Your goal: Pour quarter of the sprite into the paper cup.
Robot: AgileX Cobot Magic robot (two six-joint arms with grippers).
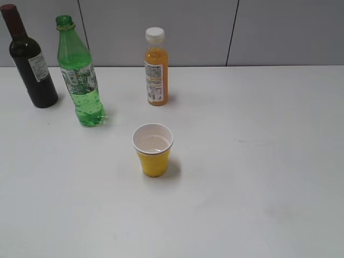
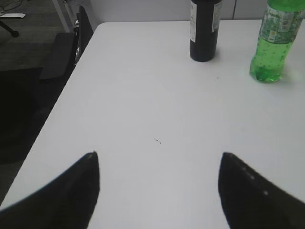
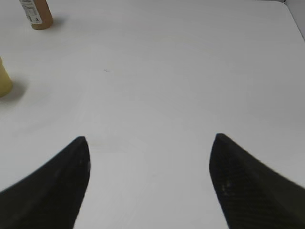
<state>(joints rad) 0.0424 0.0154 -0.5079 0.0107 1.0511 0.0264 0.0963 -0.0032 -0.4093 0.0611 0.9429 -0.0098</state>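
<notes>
The sprite (image 1: 80, 75), a tall green capless bottle, stands upright at the back left of the white table; it also shows in the left wrist view (image 2: 274, 43) at the top right. The yellow paper cup (image 1: 153, 149) stands upright near the table's middle, and looks empty; its edge shows in the right wrist view (image 3: 4, 81) at the far left. My left gripper (image 2: 158, 155) is open and empty over bare table, well short of the sprite. My right gripper (image 3: 150, 138) is open and empty, right of the cup. Neither gripper shows in the exterior view.
A dark wine bottle (image 1: 29, 59) stands left of the sprite, also in the left wrist view (image 2: 204, 28). An orange juice bottle (image 1: 156, 67) with a white cap stands behind the cup, its base in the right wrist view (image 3: 37, 13). The table's left edge (image 2: 62, 95) drops off beside a chair.
</notes>
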